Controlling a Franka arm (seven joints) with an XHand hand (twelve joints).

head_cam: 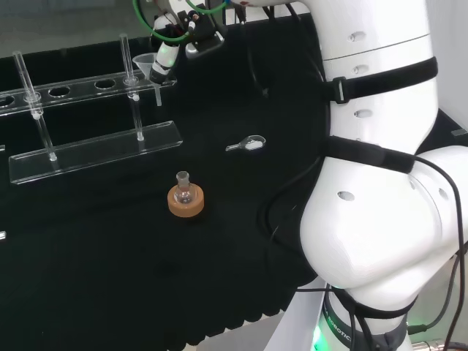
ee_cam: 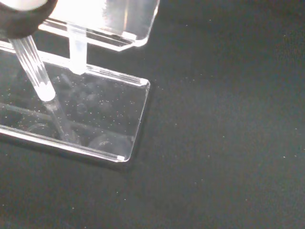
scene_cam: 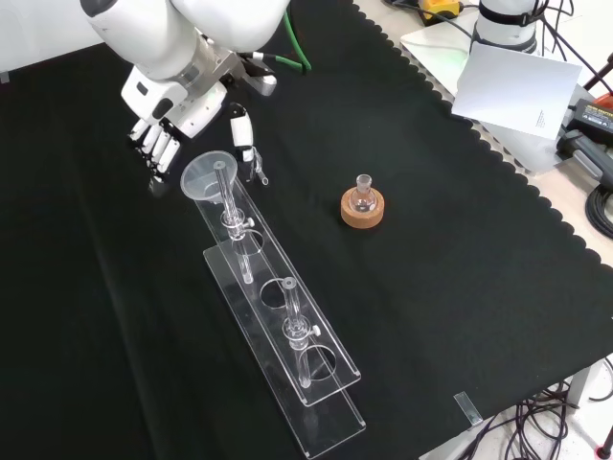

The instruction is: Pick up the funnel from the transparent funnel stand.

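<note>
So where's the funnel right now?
In the front view the funnel sits in the end hole of the clear stand, at the end nearest the hand, left of the cork ring.

Bright overhead light, glare on the clear stand (ee_cam: pixel 109 19).

The table (scene_cam: pixel 498 249) is covered with matt black cloth with a scalloped edge. The transparent funnel stand (scene_cam: pixel 278 316) is clear, glossy plastic with smooth plates and rods. The small translucent plastic funnel (scene_cam: pixel 209 176) has a smooth finish. The round cork ring stand (scene_cam: pixel 362 212) is matt tan and carries a small clear glass flask (scene_cam: pixel 362 196). The black and white hand (scene_cam: pixel 163 134) has smooth, glossy plastic shells.
</note>
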